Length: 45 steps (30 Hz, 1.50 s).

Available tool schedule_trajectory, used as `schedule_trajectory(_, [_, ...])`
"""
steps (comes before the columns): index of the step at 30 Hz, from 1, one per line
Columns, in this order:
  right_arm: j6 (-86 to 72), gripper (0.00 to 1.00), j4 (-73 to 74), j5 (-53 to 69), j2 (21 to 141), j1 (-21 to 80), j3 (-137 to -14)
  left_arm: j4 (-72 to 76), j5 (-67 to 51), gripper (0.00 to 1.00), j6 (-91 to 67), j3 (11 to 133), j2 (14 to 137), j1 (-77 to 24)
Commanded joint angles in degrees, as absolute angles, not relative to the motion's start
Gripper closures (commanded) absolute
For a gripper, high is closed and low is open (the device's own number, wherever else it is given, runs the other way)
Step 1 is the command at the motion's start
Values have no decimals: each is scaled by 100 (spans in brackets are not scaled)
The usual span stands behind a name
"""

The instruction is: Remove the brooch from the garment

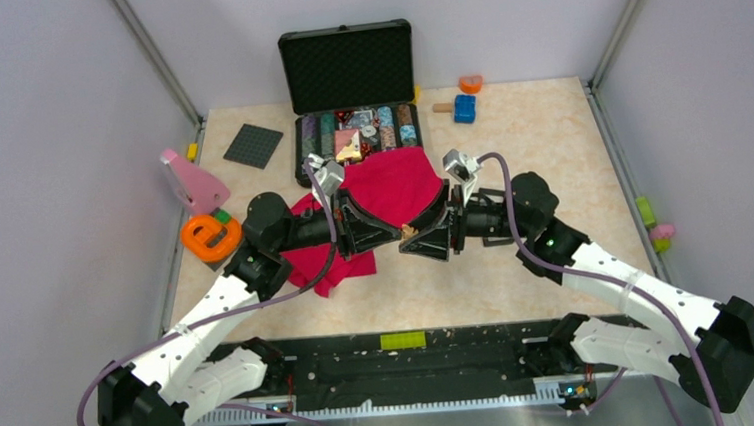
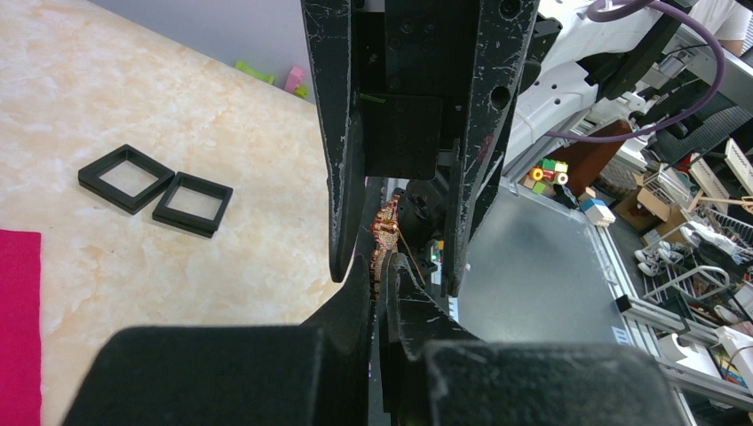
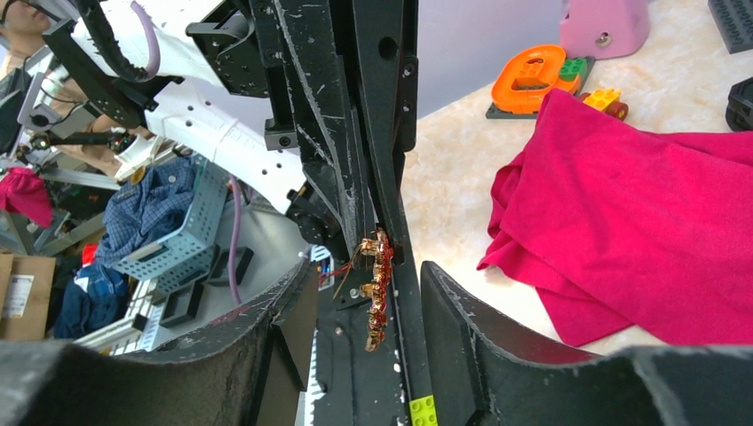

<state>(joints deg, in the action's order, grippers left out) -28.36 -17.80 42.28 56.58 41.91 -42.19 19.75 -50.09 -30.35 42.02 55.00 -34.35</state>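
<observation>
- Step in hand: the brooch (image 3: 376, 293) was held in the air above the middle of the bench (image 1: 548, 141), with no cloth attached to it. I judged the removal itself done and a hand-over or set-down under way.
- Left gripper (image 2: 380, 275): its fingers were pressed together on the brooch, which was pinched edge-on at the tips.
- Right gripper (image 3: 368, 280): its fingers (image 3: 471, 328) stood apart, one on each side of the left gripper's tips. I saw no contact with the brooch.
- Next move, in my judgement: the right gripper should close squarely on the exposed part of the ornament before the left lets go. Alternatively, the left should lower it to bare bench. The piece is small and thin, so a skewed pinch could flick it out.
- Brooch: small and hard, golden with red specks and a beaded, spiky outline. A thin wire-like pin appeared to project from one side.
- Garment (image 3: 639, 222): a soft magenta cloth, matte and folded in loose creases. It lay on the bench between the middle and the far edge, apart from the brooch.
- Bench surface: smooth beige marbled sheet. An open black case (image 1: 348, 70) lined with foam stood at the far edge.
</observation>
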Motion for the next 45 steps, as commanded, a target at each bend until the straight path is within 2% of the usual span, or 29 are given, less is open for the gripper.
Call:
schedule_trajectory(1, [-2926, 54, -2066, 4102, 5531, 4263, -4535, 2251, -5041, 100, -3061, 4271, 5416, -3453])
schedule_trajectory(9, [-3098, 51, -2116, 3972, 5539, 4262, -4539, 2207, -5025, 100, -3032, 4266, 5366, -3448])
schedule_trajectory(14, [-3031, 60, -2007, 3861, 5468, 4255, -4535, 2207, -5014, 100, -3033, 4272, 5318, -3452])
schedule_trajectory(19, [-2894, 60, -1812, 3841, 5392, 4258, -4553, 2176, -4979, 100, -3015, 4279, 5285, -3453])
schedule_trajectory(27, [-2841, 67, -1855, 3988, 5414, 4254, -4476, 2398, -5027, 100, -3245, 4265, 5347, -3453])
schedule_trajectory(28, [-2854, 69, -1888, 4010, 5430, 4257, -4474, 2485, -5037, 100, -3325, 4253, 5358, -3452])
schedule_trajectory(32, [-2887, 87, -1958, 3990, 5470, 4259, -4465, 3003, -5078, 100, -3706, 4146, 5378, -3450])
schedule_trajectory(34, [-2908, 91, -1993, 3975, 5465, 4256, -4456, 3088, -5075, 100, -3777, 4116, 5380, -3447])
schedule_trajectory(38, [-2906, 99, -1878, 3872, 5414, 4257, -4486, 3012, -5063, 77, -3760, 4085, 5317, -3446])
schedule_trajectory(41, [-2899, 100, -1791, 3796, 5359, 4254, -4500, 2982, -4996, 60, -3727, 4000, 5185, -3452])
schedule_trajectory(45, [-2900, 100, -1709, 3771, 5329, 4254, -4538, 2604, -4791, 57, -3546, 3965, 5052, -3446])
